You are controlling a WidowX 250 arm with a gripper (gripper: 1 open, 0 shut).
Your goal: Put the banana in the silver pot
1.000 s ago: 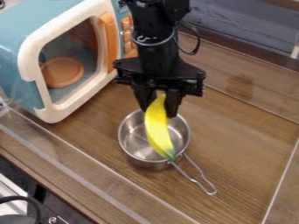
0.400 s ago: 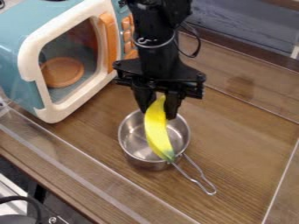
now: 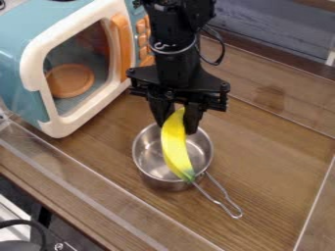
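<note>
1. Little has moved since the earlier frames: arm and banana have shifted slightly, and the pot sits as it did a second ago.
2. Pointing straight down, the black gripper (image 3: 175, 111) has its fingers clamped on the upper end of the banana (image 3: 175, 143).
3. Held this way, the banana hangs steeply tilted, its yellow body slanting down and to the right from the fingers.
4. Its lower green tip reaches the near-right part of the silver pot (image 3: 148, 165); whether it touches the metal or rests just above it cannot be told from this view.
5. That pot stands upright on the wooden table (image 3: 268, 147), directly beneath the gripper, with most of the banana's length inside the ring of its rim.
6. From the pot's near-right side a thin wire loop handle (image 3: 220, 198) runs out across the wood toward the lower right.
7. To the left of the arm stands a teal-and-white toy microwave (image 3: 59, 59) with its door closed, and an orange dish (image 3: 66, 80) lies inside it.
8. Along the near and left edges of the table runs a clear plastic wall (image 3: 78, 211).
</note>
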